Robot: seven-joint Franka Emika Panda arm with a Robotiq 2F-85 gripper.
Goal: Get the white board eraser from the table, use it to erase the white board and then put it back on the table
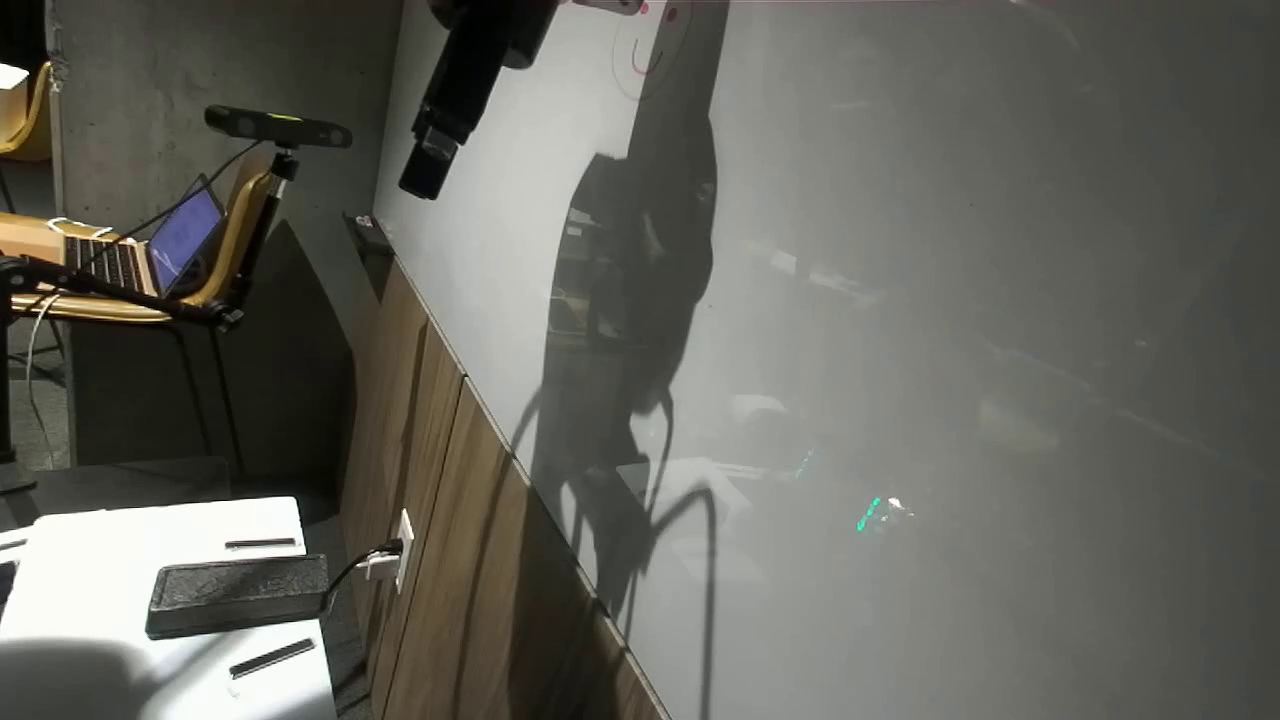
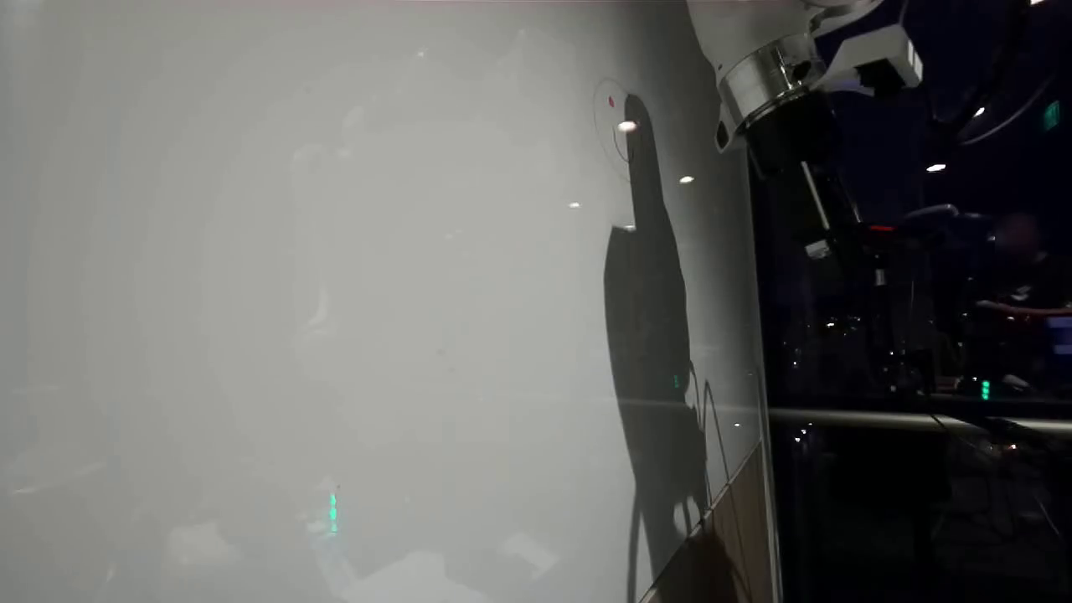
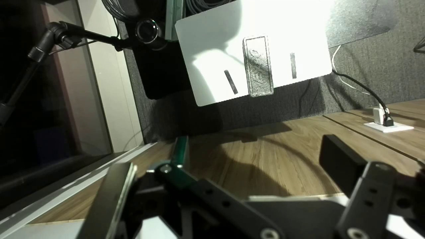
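Note:
The white board eraser, a dark grey-black block point(image 1: 238, 595), lies flat on the white table point(image 1: 85, 535) in an exterior view. In the wrist view the eraser point(image 3: 258, 66) lies at the edge of the white table point(image 3: 212, 39), between two dark strips. The white board point(image 1: 950, 320) is large and upright, and also fills much of an exterior view point(image 2: 419, 276). It carries a thin drawn face with red marks, partly under the arm's shadow. My gripper point(image 1: 428, 170) is high above the table near the board. In the wrist view my gripper point(image 3: 255, 146) is open, with nothing between its fingers.
Wood panelling point(image 1: 470, 530) runs below the board, with a plugged outlet point(image 1: 403, 550). A camera on a stand point(image 1: 278, 127) and a laptop point(image 1: 185, 235) on a chair are beyond the table. The stand's black arm point(image 3: 99, 36) reaches beside the table in the wrist view.

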